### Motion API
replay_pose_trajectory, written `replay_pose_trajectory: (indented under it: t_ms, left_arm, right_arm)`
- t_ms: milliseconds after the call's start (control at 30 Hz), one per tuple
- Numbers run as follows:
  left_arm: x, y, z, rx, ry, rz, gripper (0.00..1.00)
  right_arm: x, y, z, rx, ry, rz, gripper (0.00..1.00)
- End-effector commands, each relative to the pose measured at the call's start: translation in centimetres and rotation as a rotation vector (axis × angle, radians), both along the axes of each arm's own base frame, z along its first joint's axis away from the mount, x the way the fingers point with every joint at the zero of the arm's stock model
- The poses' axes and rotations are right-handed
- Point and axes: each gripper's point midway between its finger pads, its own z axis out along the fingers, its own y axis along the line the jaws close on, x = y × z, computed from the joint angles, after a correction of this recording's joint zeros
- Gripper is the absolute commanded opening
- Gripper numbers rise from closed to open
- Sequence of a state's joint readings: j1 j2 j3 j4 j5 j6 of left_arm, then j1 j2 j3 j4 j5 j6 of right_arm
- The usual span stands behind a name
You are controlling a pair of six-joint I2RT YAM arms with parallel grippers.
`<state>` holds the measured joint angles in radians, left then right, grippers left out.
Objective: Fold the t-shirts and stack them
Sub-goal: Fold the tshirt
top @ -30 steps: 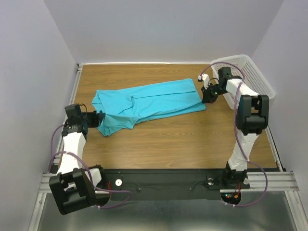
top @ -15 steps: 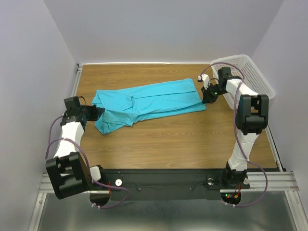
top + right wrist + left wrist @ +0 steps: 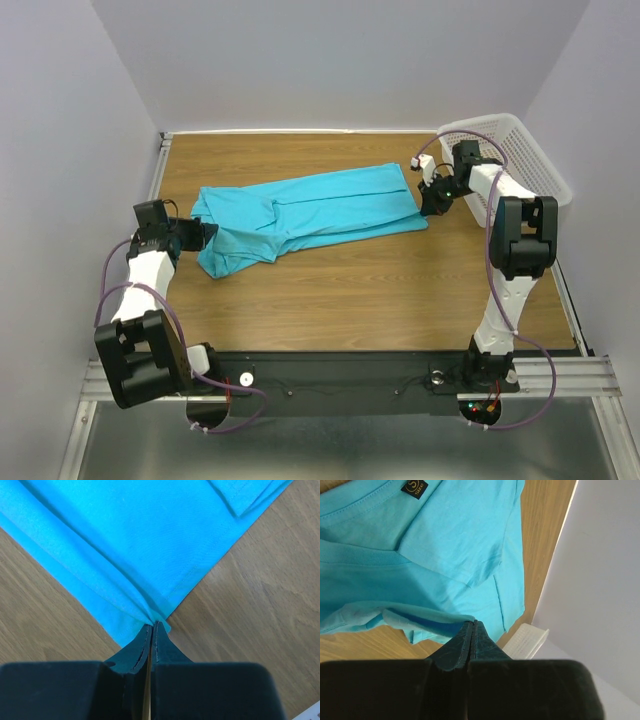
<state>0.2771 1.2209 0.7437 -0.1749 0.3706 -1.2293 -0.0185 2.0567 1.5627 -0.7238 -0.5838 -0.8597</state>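
Note:
One turquoise t-shirt (image 3: 310, 212) lies stretched lengthwise across the wooden table, partly folded along its length. My left gripper (image 3: 205, 235) is shut on the shirt's left end, pinching a fold of fabric (image 3: 440, 620) near the sleeve; the dark neck label (image 3: 414, 487) shows at the top of the left wrist view. My right gripper (image 3: 428, 205) is shut on the hem corner (image 3: 155, 615) at the shirt's right end, just above the table. The cloth (image 3: 125, 540) fans out from the closed right fingertips (image 3: 161, 639).
A white perforated basket (image 3: 525, 165) stands at the back right corner, close behind the right arm; its rim (image 3: 527, 640) also shows in the left wrist view. Walls close in the table (image 3: 340, 290) at left, back and right.
The left arm swung its elbow toward the back and drew the shirt's left end slightly toward the left in the first half second; since then nothing moved. The right arm stayed still.

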Motion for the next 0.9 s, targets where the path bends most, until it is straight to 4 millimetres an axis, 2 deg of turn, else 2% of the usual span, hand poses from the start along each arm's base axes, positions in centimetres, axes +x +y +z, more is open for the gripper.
replay_pose_trajectory:
  t_ms: [0,467,867]
  left_arm:
    - [1.4,0.6,2.0,0.037,-0.074,-0.013,0.00]
    - [1.7,0.7,0.9,0.039,-0.056,-0.017,0.00]
    - [2.4,0.9,0.3,0.035,-0.049,-0.016,0.00]
  right_arm:
    - [2.2,0.1,1.7,0.003,-0.078,-0.004,0.01]
    - [3.0,0.6,2.3,0.042,-0.082,-0.016,0.01]
    - [3.2,0.9,1.7,0.045,-0.068,-0.019,0.03]
